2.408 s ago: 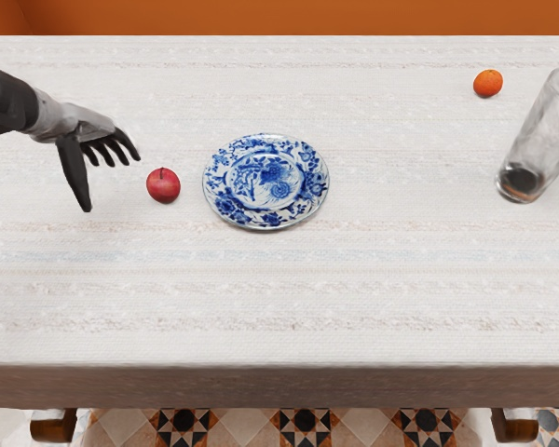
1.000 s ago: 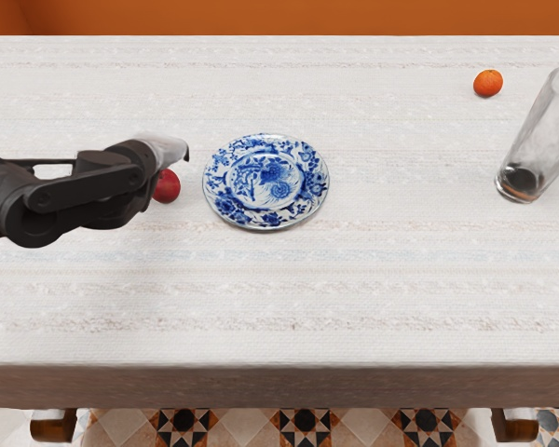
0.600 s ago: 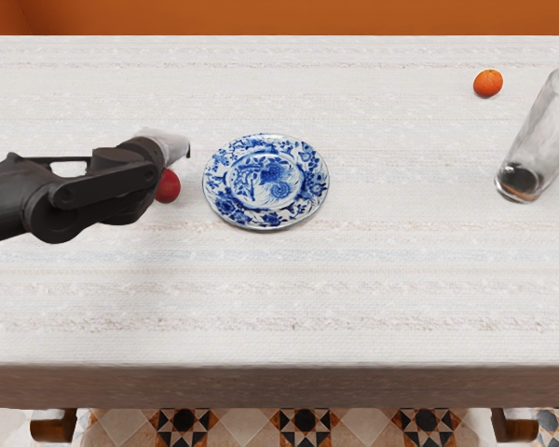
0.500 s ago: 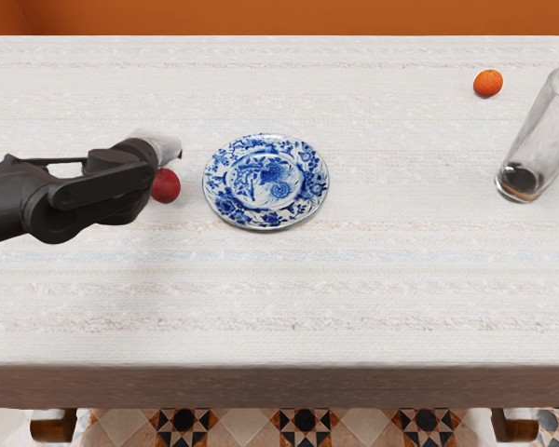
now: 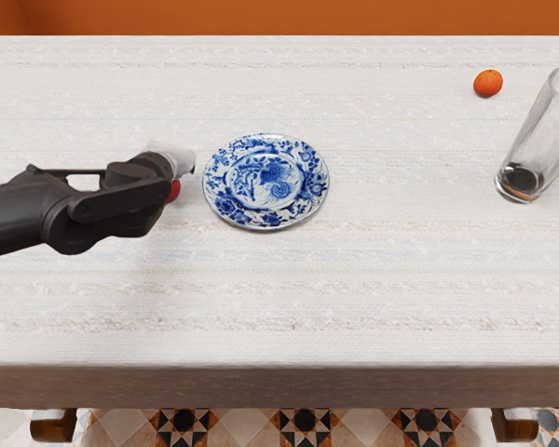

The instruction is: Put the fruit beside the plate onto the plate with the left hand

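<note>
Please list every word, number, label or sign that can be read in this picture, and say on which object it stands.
None: no readable text stands anywhere in this view.
The blue plate carries only a floral pattern, no letters.
The glass, the orange fruit and the tablecloth bear no label or number.

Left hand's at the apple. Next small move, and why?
Probably a slight lift to test the hold: the left hand covers most of the apple, which sits just left of the blue-patterned plate, not on it. Whether it is gripped isn't visible.
</note>
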`<state>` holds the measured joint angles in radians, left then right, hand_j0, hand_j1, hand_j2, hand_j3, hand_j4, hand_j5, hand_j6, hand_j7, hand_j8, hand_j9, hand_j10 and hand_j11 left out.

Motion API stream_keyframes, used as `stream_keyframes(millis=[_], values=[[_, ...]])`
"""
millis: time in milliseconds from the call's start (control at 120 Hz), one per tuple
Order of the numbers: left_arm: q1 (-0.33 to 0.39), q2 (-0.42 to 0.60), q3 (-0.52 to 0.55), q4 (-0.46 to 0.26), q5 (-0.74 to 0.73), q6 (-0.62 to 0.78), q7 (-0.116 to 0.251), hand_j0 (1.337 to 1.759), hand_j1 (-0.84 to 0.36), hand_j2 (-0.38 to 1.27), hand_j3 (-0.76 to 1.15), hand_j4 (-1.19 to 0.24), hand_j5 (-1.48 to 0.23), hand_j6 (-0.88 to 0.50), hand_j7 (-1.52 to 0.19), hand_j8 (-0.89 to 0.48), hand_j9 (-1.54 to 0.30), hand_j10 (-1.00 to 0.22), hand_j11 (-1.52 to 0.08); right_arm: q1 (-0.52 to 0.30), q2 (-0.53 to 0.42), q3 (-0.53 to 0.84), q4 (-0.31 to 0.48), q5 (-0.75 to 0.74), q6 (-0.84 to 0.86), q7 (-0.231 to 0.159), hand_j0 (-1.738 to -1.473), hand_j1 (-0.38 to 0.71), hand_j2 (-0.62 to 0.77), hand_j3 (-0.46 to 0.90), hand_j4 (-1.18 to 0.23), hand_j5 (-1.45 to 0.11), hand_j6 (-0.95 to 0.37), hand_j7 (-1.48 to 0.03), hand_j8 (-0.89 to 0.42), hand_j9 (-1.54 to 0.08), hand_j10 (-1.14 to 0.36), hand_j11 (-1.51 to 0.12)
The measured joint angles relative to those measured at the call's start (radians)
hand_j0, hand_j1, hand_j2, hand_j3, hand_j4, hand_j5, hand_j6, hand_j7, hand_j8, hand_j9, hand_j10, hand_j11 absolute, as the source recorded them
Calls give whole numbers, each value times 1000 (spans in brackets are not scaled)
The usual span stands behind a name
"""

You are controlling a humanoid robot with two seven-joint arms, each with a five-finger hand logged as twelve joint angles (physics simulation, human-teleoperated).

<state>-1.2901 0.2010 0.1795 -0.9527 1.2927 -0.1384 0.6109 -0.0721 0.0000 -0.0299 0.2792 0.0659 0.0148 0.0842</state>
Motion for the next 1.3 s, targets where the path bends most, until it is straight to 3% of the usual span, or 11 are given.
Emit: stream_keyframes(millis=[392,550,575,658,725,908,1025,1067,1150,1300], values=[[6,2,23,3,6,5,0,1658,-256,114,0,-497,-609,-489,-660,-476,-671,-523,-670,1,0,1,0,0,0,0,-1658,-305,-8,0,-36,-47,-36,-47,-36,-47,-36,-47],[6,1,30,2,7,4,0,1651,-275,135,0,-426,-717,-396,-874,-389,-885,-651,-883,2,0,1,0,0,-1,0,-1658,-305,-8,0,-36,-47,-36,-47,-36,-47,-36,-47],[4,1,30,2,6,3,0,1650,-281,184,0,-436,-703,-388,-905,-389,-917,-649,-914,2,0,1,0,0,-1,0,-1658,-305,-8,0,-36,-47,-36,-47,-36,-47,-36,-47],[-1,2,31,1,-2,0,0,1650,-339,320,0,-544,-884,-303,-990,-327,-995,-589,-991,2,0,1,0,0,-1,0,-1658,-305,-8,0,-36,-47,-36,-47,-36,-47,-36,-47],[-5,2,32,0,-7,-3,0,1650,-372,427,0,-475,-996,-248,-1038,-289,-1042,-549,-1038,3,0,1,-1,0,-1,0,-1658,-305,-8,0,-36,-47,-36,-47,-36,-47,-36,-47],[-13,7,33,-1,-11,-11,1,1649,-361,344,0,-452,-1193,-209,-1126,-251,-1132,-503,-1110,4,0,2,0,0,-1,0,-1658,-305,-7,0,-36,-47,-36,-47,-36,-47,-36,-47],[-70,6,32,-1,-15,-16,0,1649,-349,399,0,-461,-1213,-215,-1149,-260,-1160,-512,-1134,5,0,2,-1,0,-1,0,-1658,-305,-7,0,-36,-47,-36,-47,-36,-47,-36,-47],[-93,6,31,-1,-23,-18,0,1649,-318,295,0,-465,-1221,-220,-1159,-270,-1169,-516,-1140,5,0,2,-1,0,-1,0,-1658,-305,-7,0,-36,-47,-36,-47,-36,-47,-36,-47],[-146,-1,29,-2,-41,-18,0,1648,-316,320,0,-486,-1229,-235,-1166,-273,-1172,-520,-1150,5,0,2,-1,0,-1,0,-1658,-305,-7,0,-36,-47,-36,-47,-36,-47,-36,-47],[-168,-30,21,-7,-63,-12,0,1647,-318,338,0,-486,-1239,-231,-1177,-269,-1179,-511,-1159,5,0,2,-1,0,-1,0,-1658,-305,-7,0,-36,-47,-36,-47,-36,-47,-36,-47]])
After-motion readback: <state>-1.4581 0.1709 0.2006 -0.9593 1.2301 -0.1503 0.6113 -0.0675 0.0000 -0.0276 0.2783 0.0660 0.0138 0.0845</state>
